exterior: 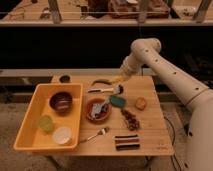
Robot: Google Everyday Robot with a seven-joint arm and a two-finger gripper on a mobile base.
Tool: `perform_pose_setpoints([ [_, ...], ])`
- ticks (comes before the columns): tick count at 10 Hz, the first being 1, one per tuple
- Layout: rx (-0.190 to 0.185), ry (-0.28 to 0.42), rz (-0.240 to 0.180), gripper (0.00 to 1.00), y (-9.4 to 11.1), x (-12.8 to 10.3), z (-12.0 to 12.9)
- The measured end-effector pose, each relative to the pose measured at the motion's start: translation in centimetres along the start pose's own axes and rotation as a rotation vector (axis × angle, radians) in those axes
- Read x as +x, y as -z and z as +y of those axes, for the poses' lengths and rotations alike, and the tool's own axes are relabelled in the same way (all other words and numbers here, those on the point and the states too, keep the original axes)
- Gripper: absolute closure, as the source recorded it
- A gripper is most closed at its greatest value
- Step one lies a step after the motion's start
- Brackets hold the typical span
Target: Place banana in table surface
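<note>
End effector (pixel 120 78), whether its fingers hold the banana (pixel 115 80) unclear, well above the surface (pixel 150 127) near its far edge.

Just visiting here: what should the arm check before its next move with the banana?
1. Gripper over the back of the table: ok.
2. Gripper shut: ok.
3. Banana held: cannot tell; only a yellowish bit shows at the gripper's tip.
4. Bare wood beside the gripper for setting down: ok.
5. Green vegetable close by, clear of the drop: cannot tell.
</note>
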Motion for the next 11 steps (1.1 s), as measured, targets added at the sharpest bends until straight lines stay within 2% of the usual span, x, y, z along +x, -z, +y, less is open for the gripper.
perform_pose_setpoints([
  [1, 0.012, -0.030, 0.004, 0.93, -0.1, 2.9, -1.4],
  [2, 0.022, -0.055, -0.002, 0.93, -0.3, 4.8, -2.4],
  [3, 0.033, -0.100, -0.022, 0.93, -0.8, 8.0, -3.1],
  [6, 0.040, -0.162, -0.052, 0.93, -1.5, 13.8, -2.8],
  [9, 0.043, -0.169, -0.090, 0.93, -2.8, 14.8, -2.1],
  [11, 0.068, -0.162, -0.126, 0.93, -4.7, 13.2, -0.6],
])
